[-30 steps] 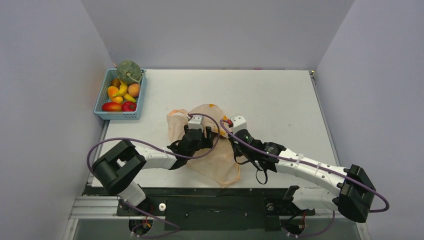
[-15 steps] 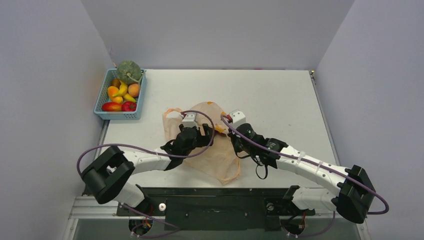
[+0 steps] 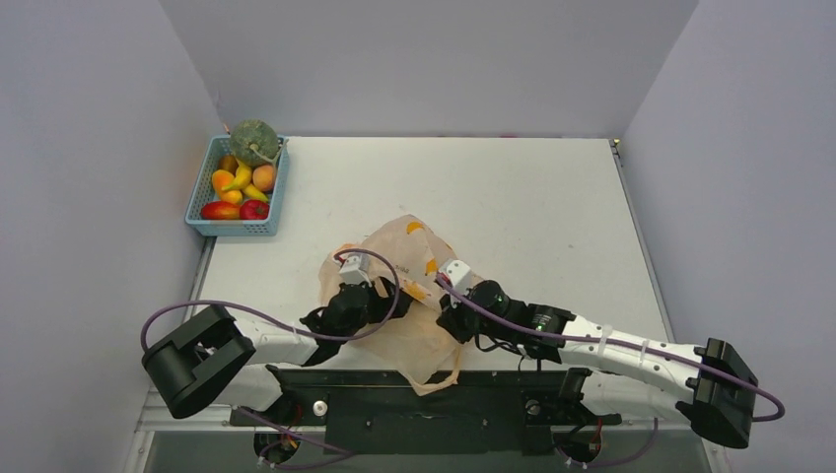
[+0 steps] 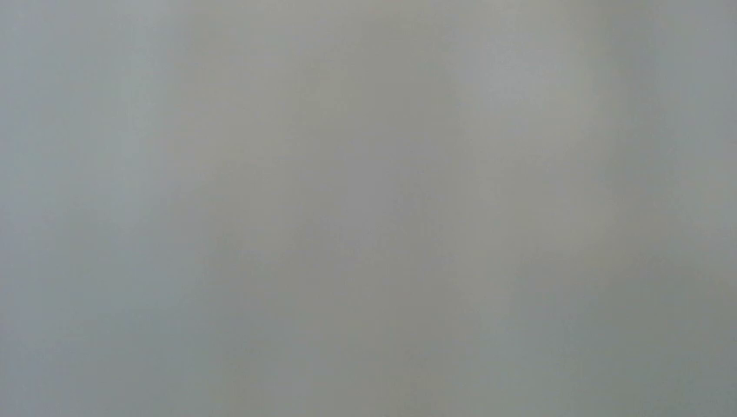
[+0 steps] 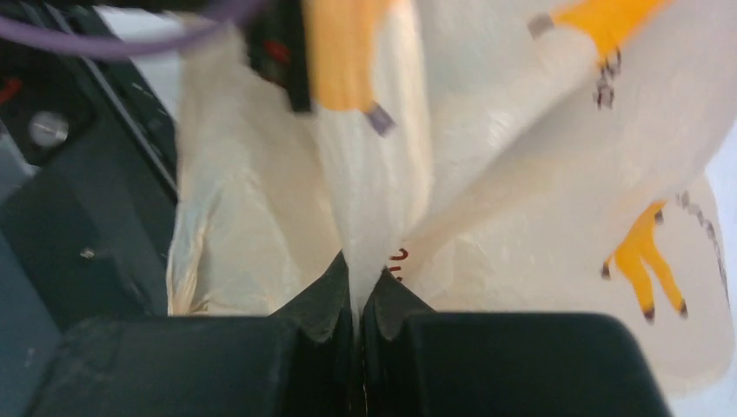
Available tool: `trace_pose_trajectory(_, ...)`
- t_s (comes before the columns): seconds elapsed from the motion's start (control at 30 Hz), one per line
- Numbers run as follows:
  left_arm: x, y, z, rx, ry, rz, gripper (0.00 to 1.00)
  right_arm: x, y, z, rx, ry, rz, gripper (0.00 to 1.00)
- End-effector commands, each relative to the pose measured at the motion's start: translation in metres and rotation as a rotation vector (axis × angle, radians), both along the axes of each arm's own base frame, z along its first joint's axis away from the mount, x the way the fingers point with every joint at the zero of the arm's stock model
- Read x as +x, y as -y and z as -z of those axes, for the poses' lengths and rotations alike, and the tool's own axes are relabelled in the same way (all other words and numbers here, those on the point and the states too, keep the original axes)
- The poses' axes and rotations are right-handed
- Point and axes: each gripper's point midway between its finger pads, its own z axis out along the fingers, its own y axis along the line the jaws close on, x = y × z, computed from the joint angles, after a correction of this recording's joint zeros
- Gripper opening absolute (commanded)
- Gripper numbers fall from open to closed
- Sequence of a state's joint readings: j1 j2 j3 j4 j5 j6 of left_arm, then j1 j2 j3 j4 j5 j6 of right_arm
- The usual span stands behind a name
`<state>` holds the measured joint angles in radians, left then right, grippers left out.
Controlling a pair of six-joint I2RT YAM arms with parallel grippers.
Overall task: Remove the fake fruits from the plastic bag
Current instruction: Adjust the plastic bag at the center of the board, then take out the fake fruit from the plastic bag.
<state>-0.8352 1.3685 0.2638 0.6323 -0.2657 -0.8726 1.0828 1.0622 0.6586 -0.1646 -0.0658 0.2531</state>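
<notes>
White table (image 3: 552, 197), one plastic bag (image 3: 399, 236), one basket (image 3: 237, 228)

From high behind me, one camera sees the whole table (image 3: 552, 187). My right wrist camera is pressed close to the plastic bag (image 5: 521, 191); both show it.

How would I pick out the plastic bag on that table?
Start at the white table and look to the middle of its near edge. The plastic bag lies crumpled there, partly hanging over the edge: thin, see-through peach film with yellow banana prints, unlike the stiff blue mesh basket in the far left corner.
</notes>
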Motion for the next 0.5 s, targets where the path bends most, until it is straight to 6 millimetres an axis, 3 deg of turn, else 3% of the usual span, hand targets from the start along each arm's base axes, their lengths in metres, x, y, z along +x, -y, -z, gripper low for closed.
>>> trace_pose_trajectory(0.0, -0.010, 0.019, -0.032, -0.097, 0.059, 0.022, 0.84, 0.009, 0.017, 0.002, 0.128, -0.058, 0.126, 0.00)
trace_pose_trajectory(0.3, -0.016, 0.039, -0.056, -0.042, 0.174, 0.044, 0.88, 0.031, 0.032, 0.008, 0.115, -0.063, 0.205, 0.00)
trace_pose_trajectory(0.47, -0.003, 0.044, -0.072, 0.026, 0.251, 0.031, 0.91, 0.036, 0.032, -0.008, 0.141, -0.046, 0.219, 0.00)
